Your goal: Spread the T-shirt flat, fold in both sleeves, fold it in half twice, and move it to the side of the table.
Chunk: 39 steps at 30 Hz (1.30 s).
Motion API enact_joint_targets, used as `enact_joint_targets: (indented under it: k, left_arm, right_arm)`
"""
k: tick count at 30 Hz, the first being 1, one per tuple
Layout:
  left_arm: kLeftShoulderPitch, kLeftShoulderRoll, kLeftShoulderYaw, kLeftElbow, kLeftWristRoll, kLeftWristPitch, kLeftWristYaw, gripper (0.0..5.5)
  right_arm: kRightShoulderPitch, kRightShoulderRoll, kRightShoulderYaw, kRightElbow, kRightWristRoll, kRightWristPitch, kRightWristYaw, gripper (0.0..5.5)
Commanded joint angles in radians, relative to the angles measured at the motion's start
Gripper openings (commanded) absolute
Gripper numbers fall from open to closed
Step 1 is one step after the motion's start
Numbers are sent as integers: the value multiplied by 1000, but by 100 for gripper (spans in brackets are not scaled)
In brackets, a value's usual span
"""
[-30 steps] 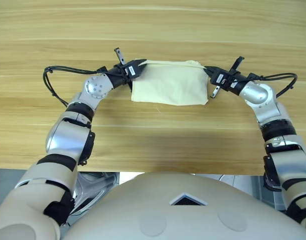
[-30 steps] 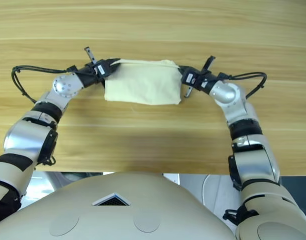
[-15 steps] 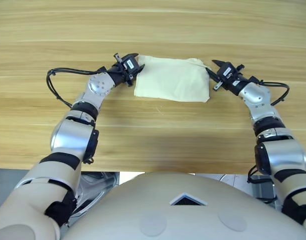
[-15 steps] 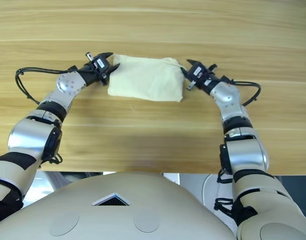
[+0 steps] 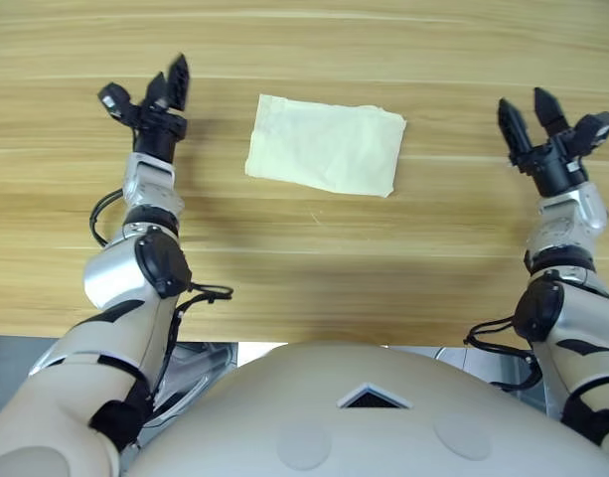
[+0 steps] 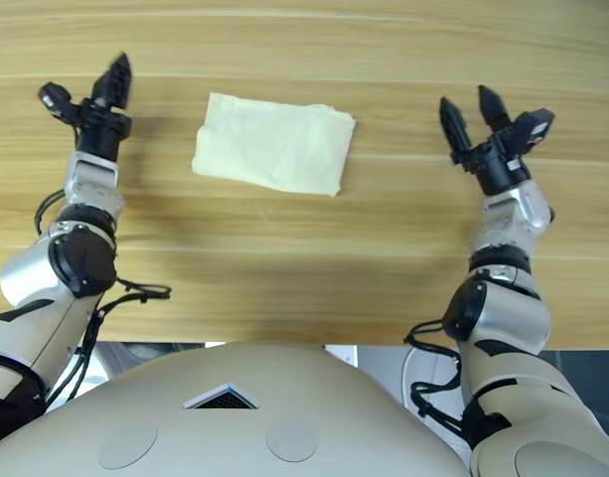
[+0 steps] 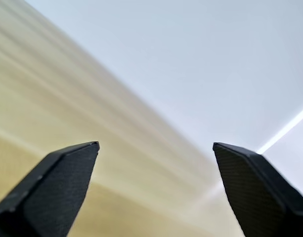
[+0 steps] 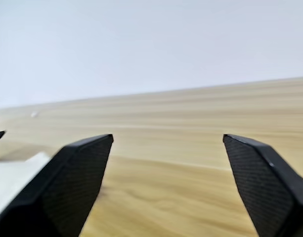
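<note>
The pale yellow T-shirt (image 5: 326, 145) lies folded into a small rectangle on the wooden table (image 5: 304, 258), a little beyond the middle. My left gripper (image 5: 168, 79) is raised well to the left of it, open and holding nothing. Well to the right of the shirt stands my right gripper (image 5: 523, 101), also open and empty. In the left wrist view the two dark fingertips (image 7: 62, 177) are spread wide over bare wood. The right wrist view has its fingertips (image 8: 77, 177) wide apart too, with a pale corner of the T-shirt (image 8: 15, 182) beside one.
Bare wood surrounds the shirt on all sides. The table's front edge (image 5: 383, 343) runs just ahead of my body.
Both grippers have let go of the T-shirt's ends, opened and swung outward to the sides. The shirt now rests flat on the table.
</note>
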Motion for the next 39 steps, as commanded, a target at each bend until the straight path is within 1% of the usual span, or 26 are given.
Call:
enact_joint_targets:
  k: [1,3,5,6,8,10,12,14,16,21,22,23,24,25,27,30,33,36,39]
  left_arm:
    - [-10,-31,15,-20,-16,18,-119,397]
    - [-9,-47,49,-37,-66,75,-240,358]
    - [5,-65,58,-62,-97,131,-368,324]
    - [15,-76,48,-73,-95,144,-418,310]
    - [51,-120,4,-104,-70,146,-531,274]
    - [79,-157,-33,-122,-44,125,-581,240]
    - [83,-176,-48,-127,-32,105,-578,205]
    - [79,-182,-51,-124,-32,106,-566,177]
    - [79,-188,-58,-121,-24,98,-554,138]
    - [83,-215,-90,-127,7,63,-543,62]
    - [84,-218,-93,-128,10,60,-541,40]
    - [85,-221,-96,-129,12,57,-538,36]
    - [85,-224,-99,-130,15,54,-534,13]
    - [85,-227,-104,-130,18,50,-530,3]
    - [85,-232,-116,-131,27,42,-522,3]
    - [86,-236,-123,-132,38,32,-512,3]
    - [89,-238,-128,-135,43,17,-493,3]
    - [96,-237,-126,-142,43,7,-482,3]
    - [102,-234,-124,-147,40,3,-476,3]
  right_arm:
    - [-29,23,18,-94,-41,-50,-37,414]
    - [-23,56,55,-223,-81,-91,-91,377]
    - [-7,97,123,-378,-175,-131,-181,339]
    - [-1,111,155,-432,-229,-150,-227,322]
    - [-14,145,249,-524,-411,-189,-354,282]
    - [-40,174,331,-569,-552,-201,-452,245]
    - [-76,188,416,-555,-707,-205,-551,207]
    - [-128,195,521,-489,-893,-199,-678,174]
    - [-164,201,606,-423,-1025,-190,-780,133]
    - [-188,228,799,-282,-1236,-179,-941,48]
    - [-191,228,837,-250,-1276,-171,-972,23]
    - [-195,227,870,-216,-1310,-162,-1001,17]
    - [-198,227,897,-181,-1332,-158,-1024,0]
    - [-198,228,919,-151,-1349,-157,-1042,0]
    - [-193,236,960,-104,-1366,-166,-1062,0]
    - [-174,245,1005,-18,-1354,-174,-1021,0]
    - [-174,215,987,86,-1301,-141,-955,0]
    - [-180,175,915,174,-1207,-36,-962,0]
    - [-166,126,811,230,-1086,42,-998,0]
